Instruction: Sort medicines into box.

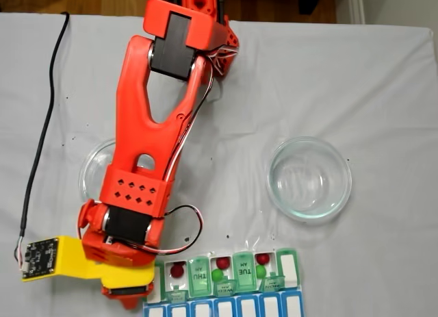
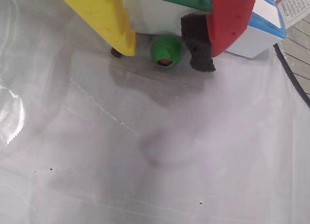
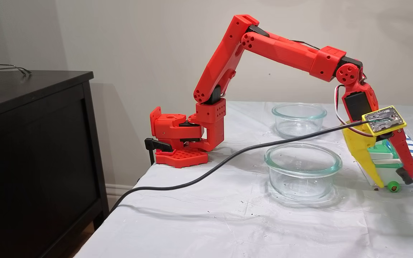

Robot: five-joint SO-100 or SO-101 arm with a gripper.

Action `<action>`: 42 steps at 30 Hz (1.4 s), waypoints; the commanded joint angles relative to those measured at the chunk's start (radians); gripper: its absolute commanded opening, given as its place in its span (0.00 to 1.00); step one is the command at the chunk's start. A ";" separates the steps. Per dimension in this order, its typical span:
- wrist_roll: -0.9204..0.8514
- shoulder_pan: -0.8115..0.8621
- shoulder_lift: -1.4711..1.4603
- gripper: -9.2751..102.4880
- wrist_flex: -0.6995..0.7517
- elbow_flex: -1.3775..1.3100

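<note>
White cloth covers the table (image 3: 199, 218); the yellow-and-red gripper (image 2: 167, 42) stands open around a small green ball (image 2: 166, 50), hiding part of the green-lidded pill organizer (image 1: 226, 276).

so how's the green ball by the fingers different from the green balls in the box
The loose green ball lies on the cloth outside the box, between the yellow finger and the red finger, neither visibly touching it. The two boxed green balls sit in open white compartments, each beside a red ball. The loose one shows a hole; theirs is too small to tell. All share colour and shape.
</note>
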 commanded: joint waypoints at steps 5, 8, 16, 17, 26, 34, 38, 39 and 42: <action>-0.014 -0.020 -0.012 0.26 0.014 -0.049; -0.018 -0.017 -0.031 0.26 0.011 -0.061; -0.023 -0.015 -0.066 0.24 0.026 -0.086; -0.025 -0.015 -0.067 0.23 0.031 -0.086; -0.031 -0.021 -0.089 0.08 0.109 -0.112; -0.003 -0.014 0.123 0.08 -0.026 0.021; 0.026 -0.017 0.360 0.08 -0.115 0.167; 0.029 -0.020 0.396 0.08 -0.107 0.176; 0.035 -0.026 0.485 0.08 -0.091 0.212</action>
